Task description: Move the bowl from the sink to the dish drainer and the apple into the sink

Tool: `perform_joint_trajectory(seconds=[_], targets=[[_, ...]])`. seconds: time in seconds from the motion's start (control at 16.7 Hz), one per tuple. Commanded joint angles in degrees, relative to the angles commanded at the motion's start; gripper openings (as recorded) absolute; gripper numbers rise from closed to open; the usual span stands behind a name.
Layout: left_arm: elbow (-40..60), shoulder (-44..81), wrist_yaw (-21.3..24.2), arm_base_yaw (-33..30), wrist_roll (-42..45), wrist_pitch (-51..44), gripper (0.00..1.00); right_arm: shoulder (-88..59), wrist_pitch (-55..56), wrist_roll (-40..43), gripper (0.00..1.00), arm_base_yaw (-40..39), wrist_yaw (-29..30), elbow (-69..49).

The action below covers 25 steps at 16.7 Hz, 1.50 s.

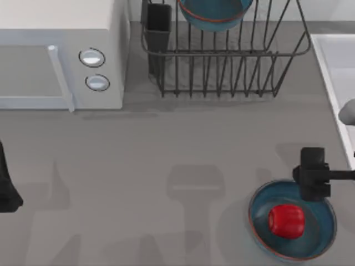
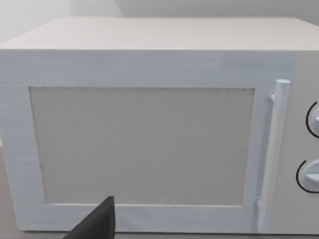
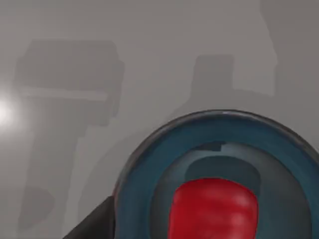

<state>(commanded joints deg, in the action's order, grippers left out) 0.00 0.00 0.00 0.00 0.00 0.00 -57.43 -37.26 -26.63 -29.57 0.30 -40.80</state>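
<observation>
Top view: the right gripper [image 1: 314, 176] hangs over the far rim of the wide dish [image 1: 320, 244] at the table's right front.
Apple [image 1: 286, 220]: sits in the middle of that dish, nearer the table's front edge than the gripper and slightly to its left.
Right wrist view: the apple [image 3: 214, 209] lies inside the dish [image 3: 149, 164], close under the camera; a dark finger [image 3: 92, 224] shows at the frame edge.
Right fingers: I cannot tell how far they are spread; they appear to hold nothing.
Bowl [image 1: 213, 12]: already in the drainer [image 1: 222, 72] at the table's back, leaning among the bars.
Sink [image 1: 333, 72]: at the table's right edge, behind the dish and well apart from the apple.
Left gripper [image 1: 6, 191]: parked at the table's left edge, facing the microwave [image 2: 149, 124]; its fingers' spread is not visible.
Nearer arm: the right, by far.
Coming move, as I judge it: shift toward the table's front, descend on the apple, then carry it back and right to the sink.
Long axis: none to speak of; the apple is roundish.
</observation>
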Motion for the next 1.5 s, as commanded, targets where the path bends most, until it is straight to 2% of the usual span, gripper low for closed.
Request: perform_joint_trajectory(seconds=[0.36,0.66,1.14,1.5], targets=[[0.0,0.0,0.0,0.0,0.0,0.0,1.0,-29.1,-18.0,-7.3,1.0,-5.1,-0.6,-18.5],[0.0,0.0,0.0,0.0,0.0,0.0,1.0,-37.6,-24.3,-8.7,1.0,-5.1,-0.3,-25.9],[0.0,0.0,0.0,0.0,0.0,0.0,1.0,-38.6,-22.0,-8.7,1.0,-5.0,-0.3,-24.4],[0.0,0.0,0.0,0.0,0.0,0.0,1.0,-45.5,-5.3,-8.9,1.0,-5.2,-0.4,-15.7]])
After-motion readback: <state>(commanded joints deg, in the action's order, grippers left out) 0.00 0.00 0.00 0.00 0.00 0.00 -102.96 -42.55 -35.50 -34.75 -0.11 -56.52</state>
